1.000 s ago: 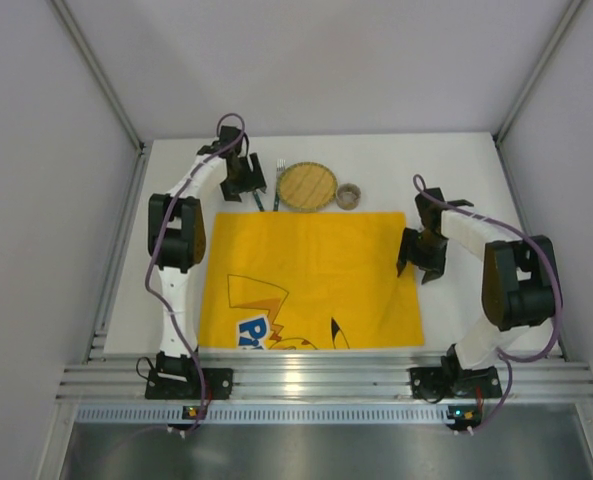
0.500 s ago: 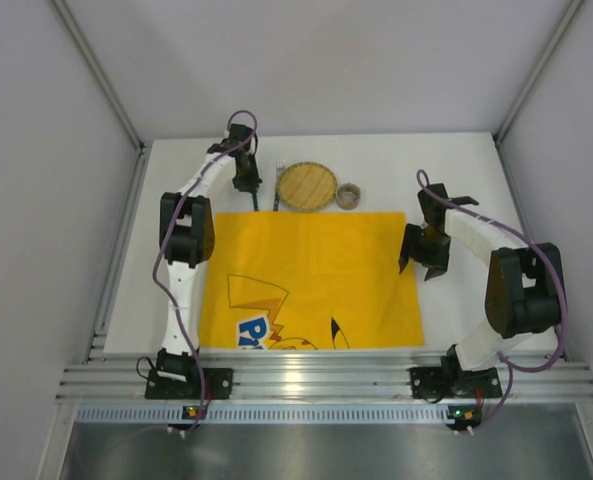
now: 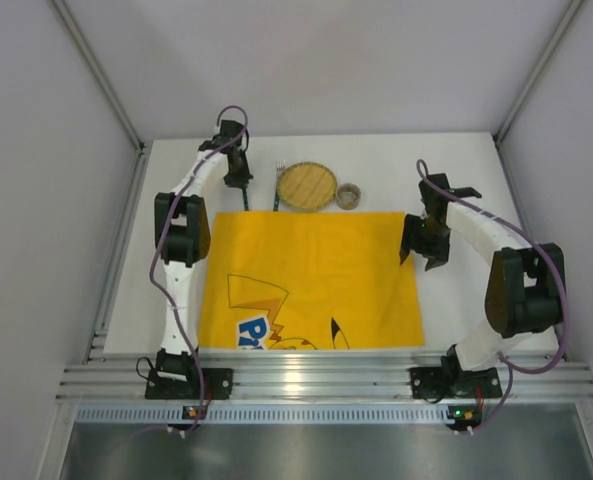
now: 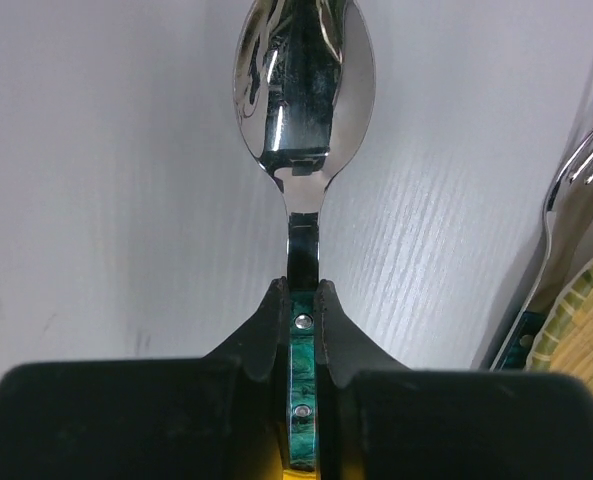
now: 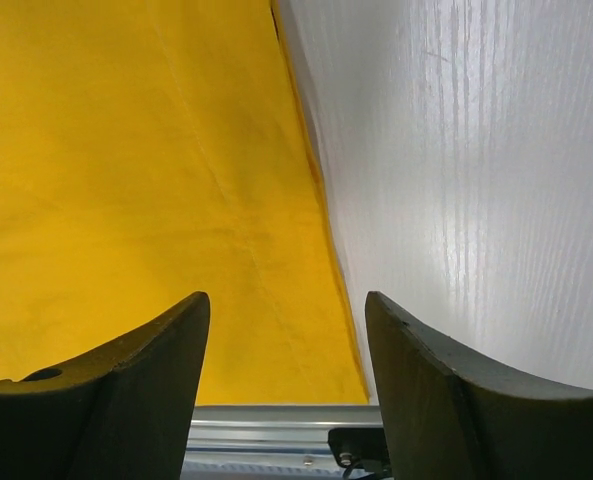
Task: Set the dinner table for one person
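On the white dinner table (image 3: pixel 456 160) lies a spoon (image 4: pixel 304 80) with a shiny bowl and a green marbled handle. My left gripper (image 4: pixel 302 300) is shut on that handle, and in the top view it (image 3: pixel 238 180) sits at the back left, just beyond the yellow mat's far edge. A fork (image 4: pixel 576 180) lies just right of the spoon, beside a round woven plate (image 3: pixel 307 186). My right gripper (image 5: pixel 286 300) is open and holds nothing, low over the right edge of the yellow mat (image 5: pixel 156 180).
A small round cup (image 3: pixel 348 196) stands right of the woven plate. The yellow cartoon-printed mat (image 3: pixel 311 280) covers the middle of the table. Grey panels wall three sides, and a ribbed aluminium rail (image 3: pixel 326 380) runs along the near edge.
My left gripper has closed on the spoon's handle and turned a little. The right gripper has shifted slightly toward the back, still open.
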`<act>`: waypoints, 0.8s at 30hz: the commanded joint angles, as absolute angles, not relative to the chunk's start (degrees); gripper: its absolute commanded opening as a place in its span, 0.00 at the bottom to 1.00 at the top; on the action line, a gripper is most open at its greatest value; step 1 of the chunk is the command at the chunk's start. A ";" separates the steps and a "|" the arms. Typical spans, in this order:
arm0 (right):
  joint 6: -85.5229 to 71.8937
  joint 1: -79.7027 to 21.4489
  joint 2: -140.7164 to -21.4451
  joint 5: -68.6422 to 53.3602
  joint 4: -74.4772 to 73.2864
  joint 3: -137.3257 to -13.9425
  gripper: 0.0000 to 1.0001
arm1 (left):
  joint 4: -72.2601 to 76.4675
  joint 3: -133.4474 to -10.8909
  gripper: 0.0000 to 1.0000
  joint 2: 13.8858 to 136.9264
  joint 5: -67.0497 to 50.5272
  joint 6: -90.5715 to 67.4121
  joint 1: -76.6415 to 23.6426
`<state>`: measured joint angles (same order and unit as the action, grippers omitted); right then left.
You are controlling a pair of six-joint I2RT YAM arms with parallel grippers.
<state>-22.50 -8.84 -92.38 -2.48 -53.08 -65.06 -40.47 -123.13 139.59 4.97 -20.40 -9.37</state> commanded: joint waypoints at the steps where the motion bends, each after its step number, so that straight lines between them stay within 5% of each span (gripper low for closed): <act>1: -21.18 -8.70 -93.42 -2.46 -53.35 -69.60 0.64 | -38.76 -123.77 0.00 128.16 3.52 -21.53 -8.87; 14: -21.97 -10.81 -100.19 -4.48 -50.89 -76.64 0.67 | -39.37 -89.40 0.00 96.88 2.99 -24.43 -12.83; 20: -21.97 -10.90 -99.93 -2.64 -50.45 -76.64 0.71 | -36.13 -84.55 0.00 96.40 -4.12 -30.83 -19.76; 23: -23.54 -10.37 -97.48 -0.18 -50.89 -76.99 0.79 | -32.36 -86.74 0.00 99.83 -8.51 -37.40 -24.07; 24: -24.08 -10.02 -96.77 -0.18 -50.98 -77.08 0.90 | -30.60 -87.79 0.00 100.89 -10.35 -39.36 -25.82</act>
